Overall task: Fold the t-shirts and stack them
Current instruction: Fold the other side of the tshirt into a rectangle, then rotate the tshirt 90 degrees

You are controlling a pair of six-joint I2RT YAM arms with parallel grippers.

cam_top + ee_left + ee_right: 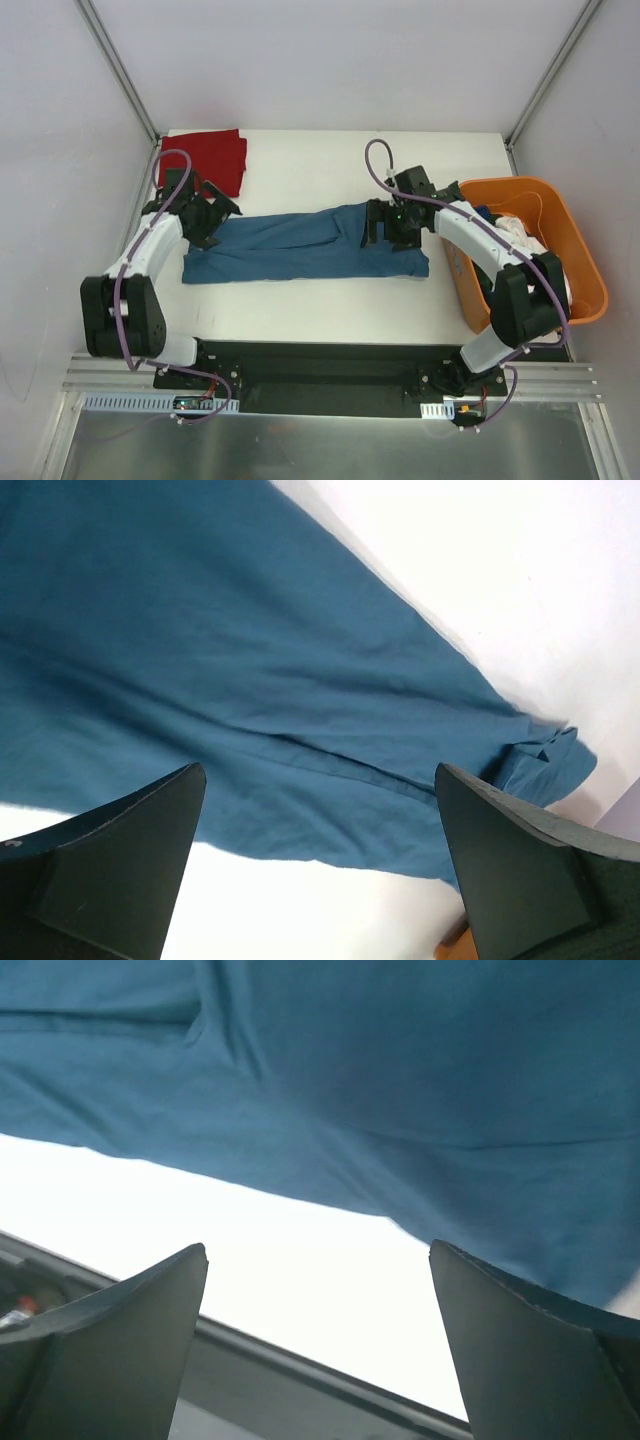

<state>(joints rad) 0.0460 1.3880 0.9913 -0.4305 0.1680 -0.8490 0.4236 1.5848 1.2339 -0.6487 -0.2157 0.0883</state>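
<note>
Jaws both wide | teal t-shirt (290, 248) partly hidden under right arm (470, 232)

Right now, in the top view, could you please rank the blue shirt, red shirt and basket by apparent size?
1. Blue shirt and basket: too close in area to rank; the basket's rim also sits nearer the camera.
2. Red shirt: clearly smallest.

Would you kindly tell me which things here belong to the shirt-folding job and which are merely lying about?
Belong to the job:
teal-blue t-shirt, spread lengthwise in the middle
red t-shirt, folded at the far left corner
bunched garments in the orange plastic basket

Merely there:
the basket itself
white table
</note>
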